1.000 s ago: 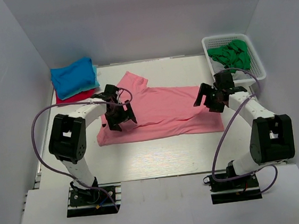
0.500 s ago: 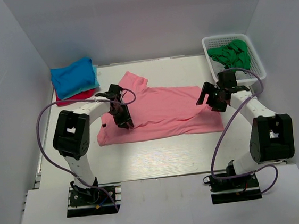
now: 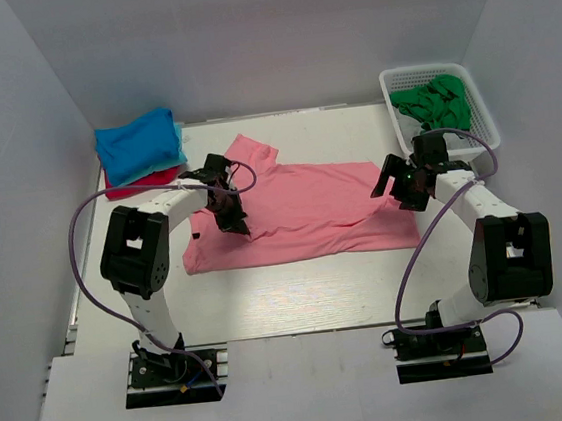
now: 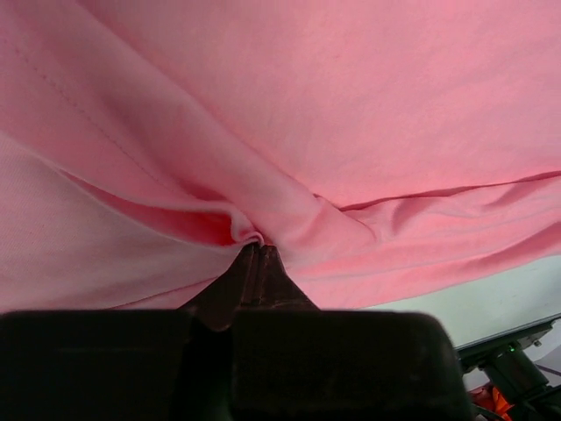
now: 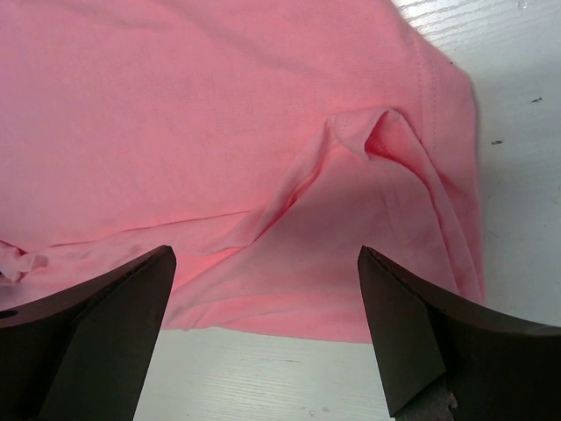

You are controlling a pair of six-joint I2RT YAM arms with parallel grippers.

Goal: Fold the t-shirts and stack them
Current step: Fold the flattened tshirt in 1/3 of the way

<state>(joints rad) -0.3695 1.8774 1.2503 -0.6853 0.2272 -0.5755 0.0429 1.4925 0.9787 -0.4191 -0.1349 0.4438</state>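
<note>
Since a second ago the left gripper [image 3: 229, 212] has narrowed from a spread stance to a tight pinch and has crept a little toward the far edge, while the right gripper [image 3: 405, 181] has drifted slightly the same way. Left jaws are now closed on a raised fold of the pink shirt [image 3: 307, 218]; in the wrist view the left gripper [image 4: 255, 253] has its tips pressed together with cloth bunched up between them and creases running out from that spot. It grips near the shirt's left end, just below the sleeve that points at the far edge.

Seen from its wrist, the right gripper [image 5: 265, 263] stands wide apart, holding nothing, its fingers [image 5: 114, 324] straddling a small puckered ridge close to the shirt's right hem, with bare bench [image 5: 517, 105] beyond. Whether the tips touch the cloth cannot be told.

Mid-bench [image 3: 299, 289] lies the pink shirt, spread mostly flat. At the far left corner a folded blue shirt [image 3: 136, 142] sits on a red shirt [image 3: 147, 181]. At the far right corner a white basket [image 3: 484, 121] holds green cloth [image 3: 436, 102]
</note>
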